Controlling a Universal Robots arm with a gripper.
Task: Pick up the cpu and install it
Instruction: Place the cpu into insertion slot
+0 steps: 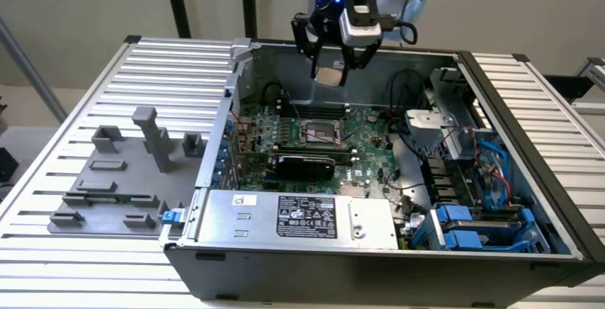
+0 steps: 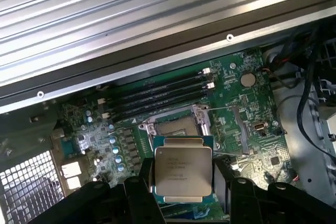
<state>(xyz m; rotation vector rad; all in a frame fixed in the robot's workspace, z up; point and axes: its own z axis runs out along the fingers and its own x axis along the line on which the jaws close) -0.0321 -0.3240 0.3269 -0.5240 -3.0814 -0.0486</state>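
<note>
Gripper fingers clamped on two opposite sides of cpu, chip flat, held in air well above the socket; wrist cam: chip overlaps one socket edge, not centred over it, not seated

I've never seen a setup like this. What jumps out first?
The open computer case, green motherboard inside, lies on a ribbed metal table. Above its far side, the arm's tool holds the cpu, a small silvery square, over the board. Grey fixture blocks sit at the exterior view's left.
</note>
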